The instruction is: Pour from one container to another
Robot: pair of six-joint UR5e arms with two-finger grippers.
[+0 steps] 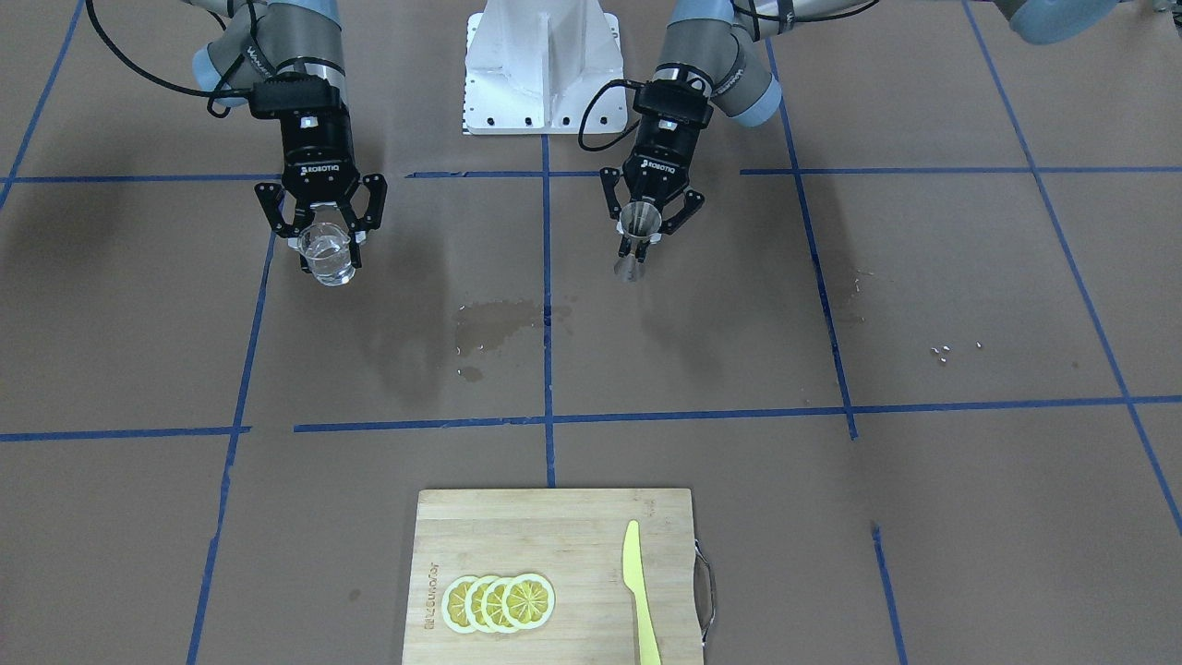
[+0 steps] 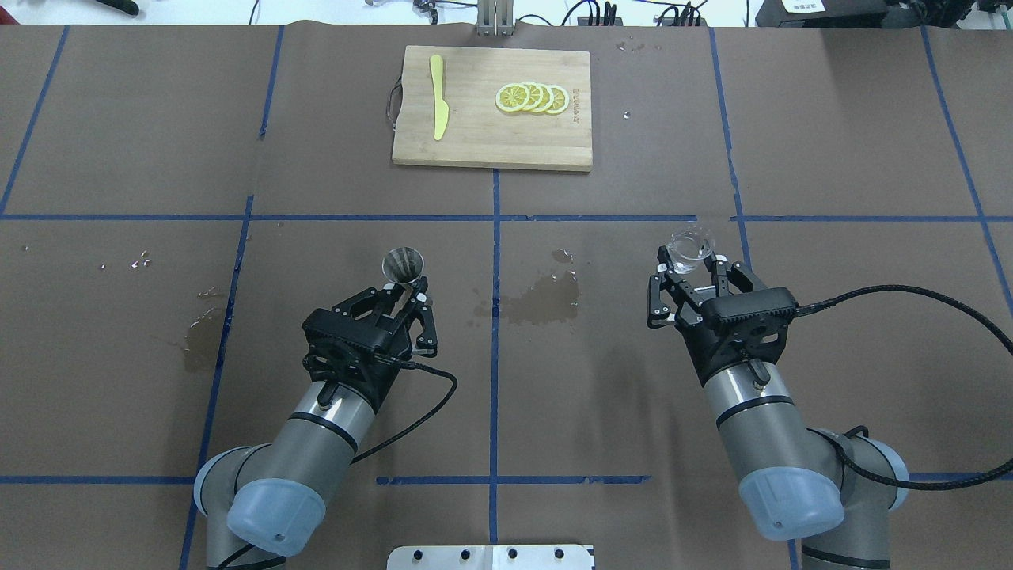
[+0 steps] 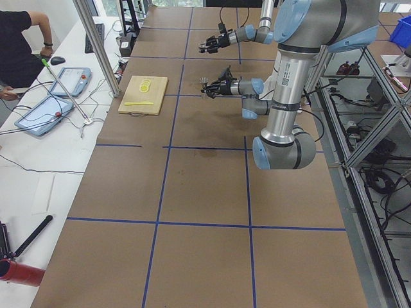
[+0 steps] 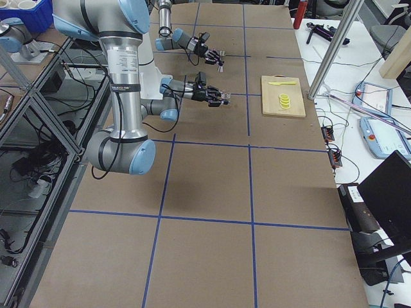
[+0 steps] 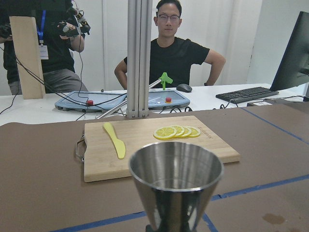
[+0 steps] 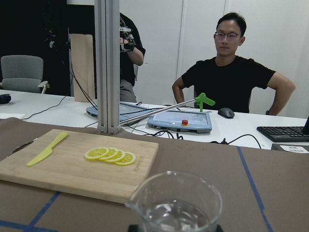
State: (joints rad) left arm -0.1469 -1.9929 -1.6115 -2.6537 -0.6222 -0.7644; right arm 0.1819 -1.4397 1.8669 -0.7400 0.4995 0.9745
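Observation:
The clear glass cup point(image 1: 328, 259) with water in it is held upright above the table, and my right gripper point(image 1: 329, 242) is shut on it. The cup point(image 2: 689, 244) shows in front of the right gripper point(image 2: 690, 267) in the overhead view, and its rim point(image 6: 176, 205) fills the bottom of the right wrist view. The metal jigger point(image 1: 636, 231) is also held upright off the table, with my left gripper point(image 1: 639, 236) shut on its waist. The jigger's open cone point(image 2: 404, 264) faces up ahead of the left gripper point(image 2: 408, 291), and it point(image 5: 176, 186) looks empty in the left wrist view. The two containers are well apart.
A wooden cutting board point(image 2: 475, 134) lies at the table's far side, with lemon slices point(image 2: 532, 98) and a yellow knife point(image 2: 438, 107) on it. Wet patches point(image 2: 538, 301) darken the paper between the arms. A seated person point(image 6: 231, 77) and tablets are beyond the table edge.

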